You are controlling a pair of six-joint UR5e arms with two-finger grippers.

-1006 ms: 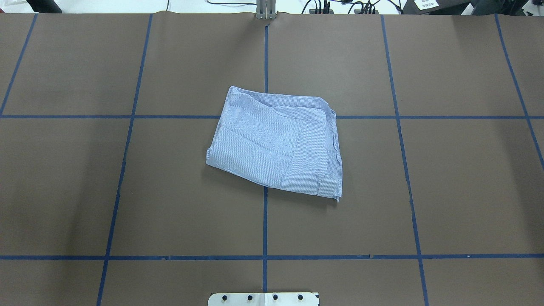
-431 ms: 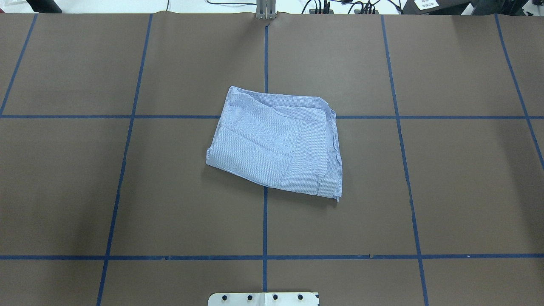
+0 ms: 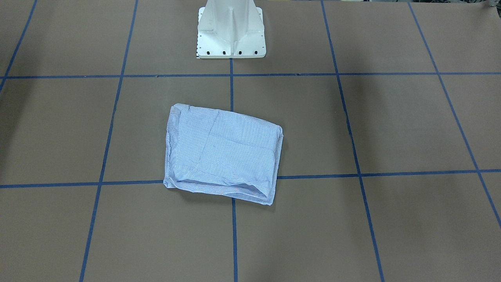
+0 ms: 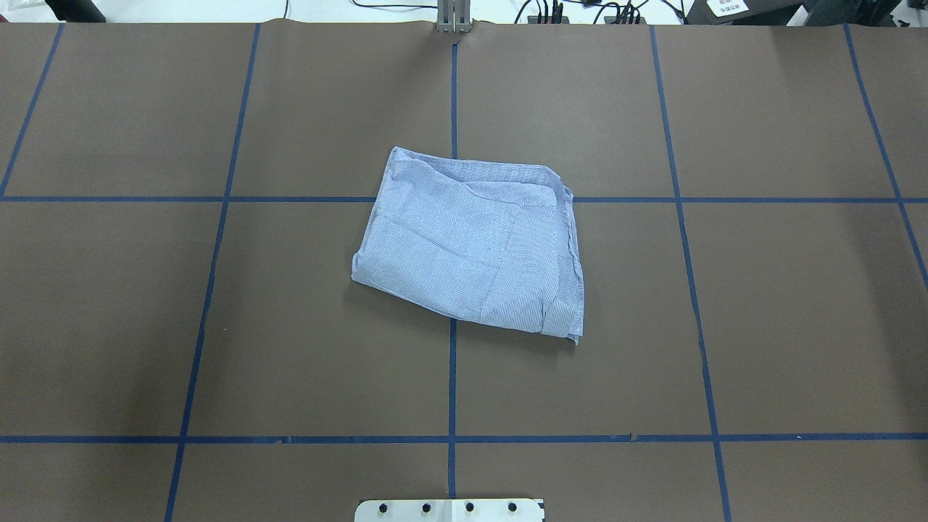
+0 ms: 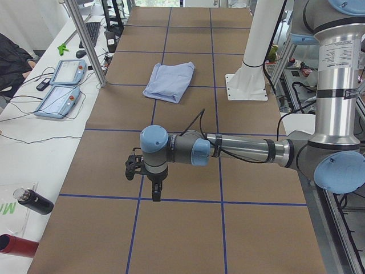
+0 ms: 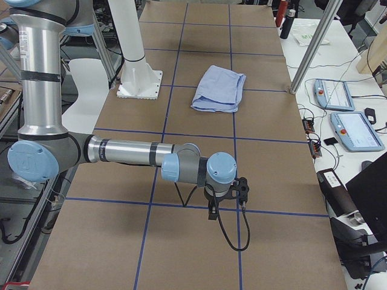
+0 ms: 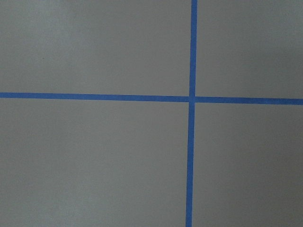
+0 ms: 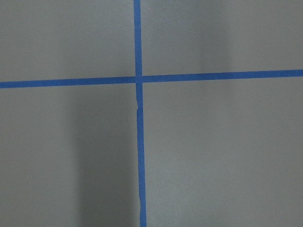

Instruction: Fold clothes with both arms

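The shirt point(image 4: 471, 243) lies near the middle of the tabletop point(image 4: 290, 326), folded into a compact, slightly skewed rectangle across a crossing of the blue tape lines point(image 4: 452, 384). It sits out in front of the white pedestal point(image 3: 231, 31), apart from it. No sleeve or collar sticks out. One edge shows stacked layers, a little puffy and uneven, and a few soft creases run over the top.

Neither arm is anywhere near it. The left arm point(image 5: 239, 149) stretches out low over its end of the tabletop with the left end effector point(image 5: 155, 194) pointing down at bare paper. The right arm point(image 6: 130, 152) does the same at the opposite end, its right end effector point(image 6: 213, 211) also aimed at bare paper. From these side angles I cannot tell whether either one's fingers are apart or together, but nothing hangs from them. Both wrist cameras see only brown paper and a tape cross.

To my eye the folding is finished and both arms are parked clear. If anything remains, it is light tidying. That would mean bringing both arms inward to the bundle and pressing the loose layered edge flat without dragging the stack askew.
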